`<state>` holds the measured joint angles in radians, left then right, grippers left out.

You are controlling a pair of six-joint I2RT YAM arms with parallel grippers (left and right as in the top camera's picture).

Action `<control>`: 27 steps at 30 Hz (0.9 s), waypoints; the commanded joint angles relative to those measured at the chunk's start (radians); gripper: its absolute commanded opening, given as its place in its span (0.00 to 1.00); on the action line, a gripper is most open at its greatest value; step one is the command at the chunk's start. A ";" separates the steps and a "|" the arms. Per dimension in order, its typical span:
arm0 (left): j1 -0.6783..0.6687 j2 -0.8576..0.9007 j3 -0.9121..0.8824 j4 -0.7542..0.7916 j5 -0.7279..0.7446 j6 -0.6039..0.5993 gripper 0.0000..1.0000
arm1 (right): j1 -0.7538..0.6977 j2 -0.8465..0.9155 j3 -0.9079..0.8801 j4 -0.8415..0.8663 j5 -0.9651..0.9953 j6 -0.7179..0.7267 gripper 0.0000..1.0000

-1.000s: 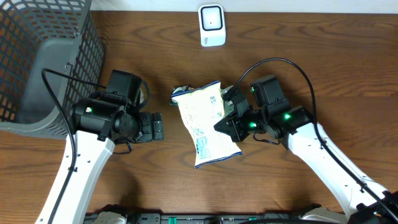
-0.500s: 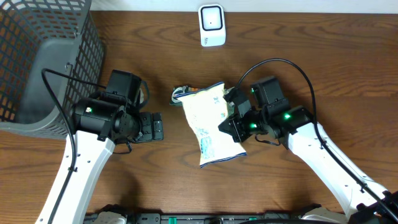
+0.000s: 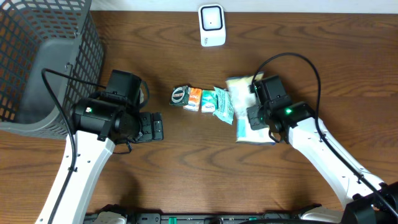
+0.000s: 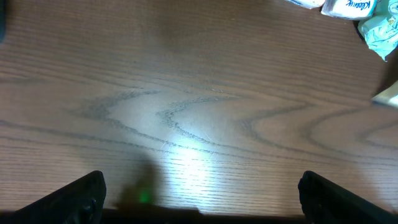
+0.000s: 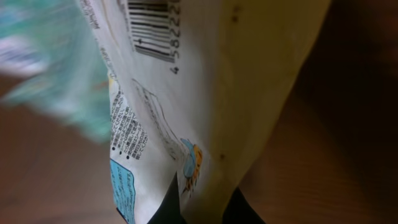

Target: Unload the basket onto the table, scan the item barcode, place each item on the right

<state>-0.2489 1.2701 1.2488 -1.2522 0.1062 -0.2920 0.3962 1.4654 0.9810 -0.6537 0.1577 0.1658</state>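
Snack bag [image 3: 239,86] is sitting pinched in my right jaws, over the right half of the bench [image 3: 186,168].

I am clenching my right jaws on one edge of the bag, and in my right wrist view its pale printed side is facing the camera, with the barcode [image 5: 151,28] showing near the far end. Seen from overhead, the bag is lying lengthwise just beside a green packet [image 3: 222,102], the right end of a short row with an orange-and-white packet [image 3: 195,99]; I cannot tell whether the bag is touching the wood. The white scanner [image 3: 211,25] is standing at the far edge, well apart from the bag. I am holding my left jaws spread wide and grasping nothing, high over bare wood left of that row, near the grey basket [image 3: 37,56].
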 commanded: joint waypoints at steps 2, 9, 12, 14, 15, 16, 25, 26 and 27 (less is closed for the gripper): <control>0.004 0.003 -0.004 -0.002 0.009 -0.009 0.98 | -0.004 -0.006 0.038 0.009 0.510 0.029 0.01; 0.004 0.003 -0.004 -0.003 0.009 -0.009 0.98 | -0.018 0.092 0.037 0.001 0.626 0.029 0.01; 0.004 0.003 -0.004 -0.003 0.009 -0.009 0.98 | -0.023 0.198 0.037 -0.002 0.702 0.029 0.01; 0.004 0.003 -0.004 -0.003 0.009 -0.009 0.98 | -0.021 0.267 0.037 -0.011 0.787 0.029 0.01; 0.004 0.003 -0.004 -0.003 0.009 -0.009 0.98 | -0.020 0.296 0.037 -0.014 0.822 0.029 0.01; 0.004 0.003 -0.004 -0.003 0.009 -0.009 0.98 | -0.019 0.315 0.037 -0.013 0.838 0.031 0.01; 0.004 0.003 -0.004 -0.002 0.009 -0.009 0.98 | 0.071 0.358 0.062 -0.062 0.887 0.058 0.01; 0.004 0.003 -0.004 -0.003 0.009 -0.009 0.98 | 0.074 0.358 0.076 -0.075 0.882 0.059 0.01; 0.004 0.003 -0.004 -0.003 0.009 -0.009 0.98 | 0.078 0.358 0.097 -0.093 0.861 0.063 0.01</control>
<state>-0.2485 1.2701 1.2488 -1.2518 0.1062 -0.2920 0.4622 1.8217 1.0218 -0.7273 0.9730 0.1951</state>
